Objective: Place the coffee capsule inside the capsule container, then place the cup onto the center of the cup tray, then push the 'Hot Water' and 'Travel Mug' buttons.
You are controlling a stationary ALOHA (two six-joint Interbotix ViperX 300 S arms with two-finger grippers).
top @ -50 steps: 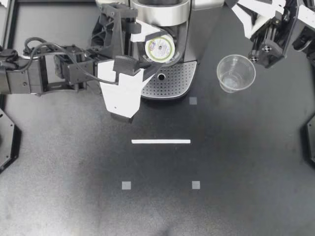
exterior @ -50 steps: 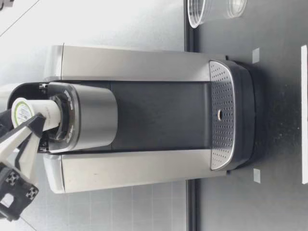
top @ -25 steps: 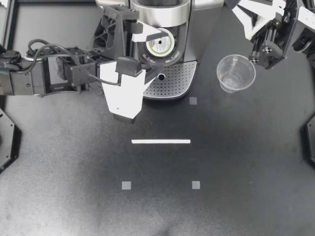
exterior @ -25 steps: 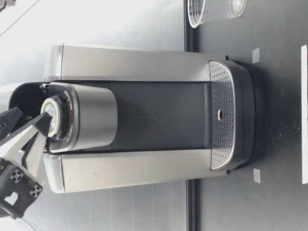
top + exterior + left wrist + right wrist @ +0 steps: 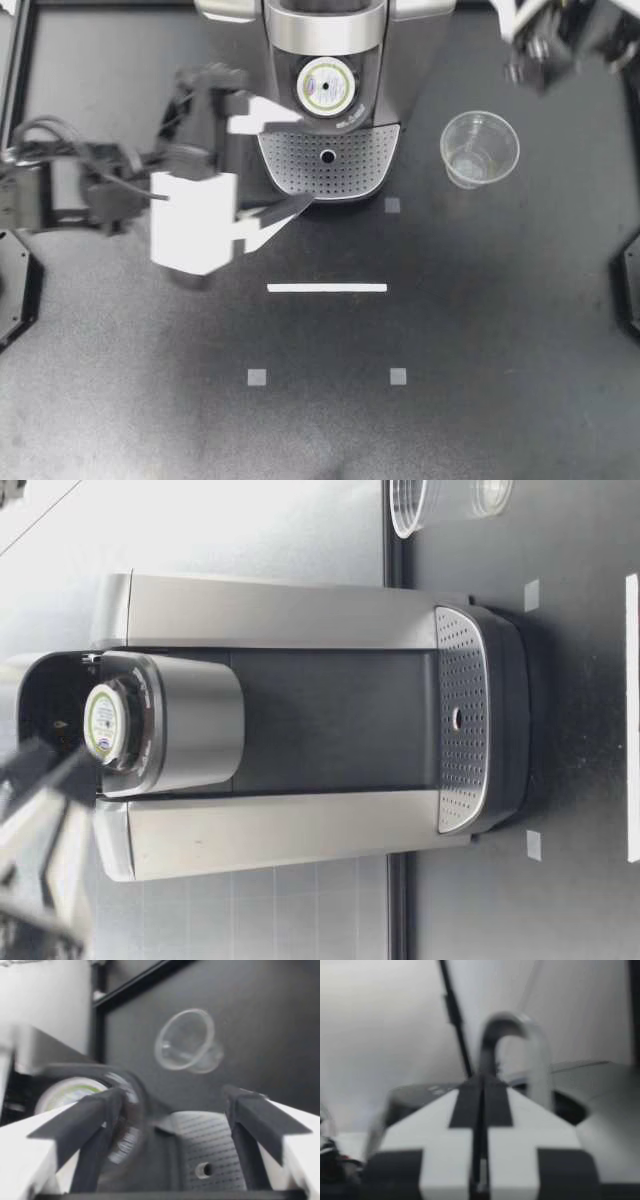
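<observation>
Capsule part looks done tbh: the coffee capsule (image 5: 325, 84) is seen seated lid-up in the capsule container (image 5: 352, 100) of the coffee machine (image 5: 325, 30), with nothing touching it. The left tool (image 5: 298, 158) is held with its fingers spread wide and empty, just beside the machine's front. In the left wrist view the capsule (image 5: 70, 1092) is caught just past one finger, and the cup tray (image 5: 205, 1145) lies low between the two fingers.

What the next move hangs on is where the cup (image 5: 479, 148) is. It's stood upright on the counter (image 5: 450, 330), mouth up, so its long axis runs straight up and a grab would have to be made over the rim or across the wall. From the left tool it's found well ahead, past the far edge of the tray, so the whole machine front would have to be crossed. From the right tool (image 5: 530, 62) it's near, a little toward the counter's front, with nothing seen in between. So the right arm is judged the nearer one. In the right wrist view that tool (image 5: 480, 1095) is shown with its fingers pressed together on nothing, so they'd need to be parted first.

After that the cup would have to be carried sideways, toward the left tool, to reach the tray's middle. The left tool probably wants clearing off first, or a bump can't be ruled out
</observation>
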